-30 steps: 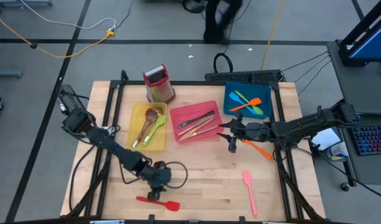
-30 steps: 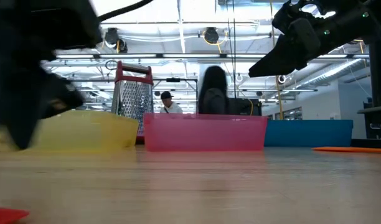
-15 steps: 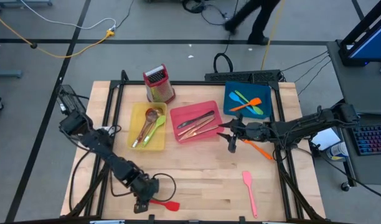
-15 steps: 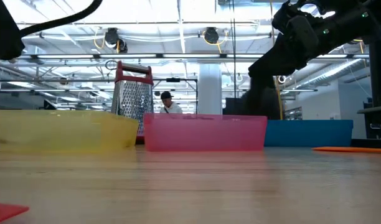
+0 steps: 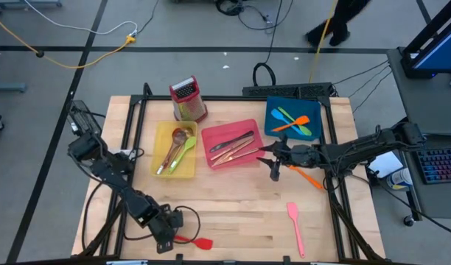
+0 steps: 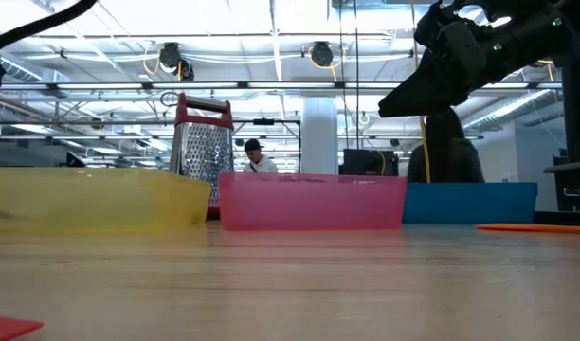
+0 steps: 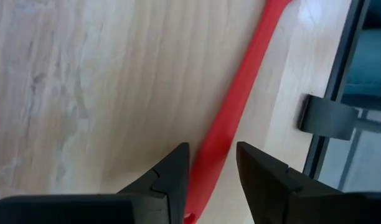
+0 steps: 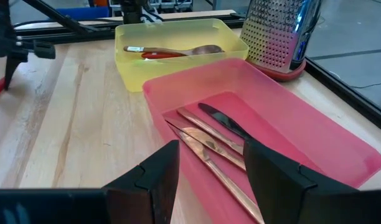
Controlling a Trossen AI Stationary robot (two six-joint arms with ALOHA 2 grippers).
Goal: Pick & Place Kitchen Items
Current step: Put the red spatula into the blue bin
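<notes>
While your left claw (image 7: 209,171) sits low at the near-left corner of the desk (image 5: 240,202), its fingers are apart and straddle the handle of the red spatula (image 5: 190,240), which lies flat on the wood close to the desk's front edge. You are in the pick step for that spatula: the fingers are lined up on either side of the handle but, from what the left wrist view shows, not yet pressed against it. Your next move looks to be closing on the handle and lifting it clear. The handle is thin and flat against the wood, so the fingertips probably need to go right down to the surface before they close.

Your right claw (image 8: 206,165) waits with its fingers apart, just beside the pink tray (image 5: 230,144) that holds the copper-coloured cutlery (image 5: 233,152). An orange utensil (image 5: 309,178) and a pink spatula (image 5: 294,224) are also loose on the desk.
</notes>
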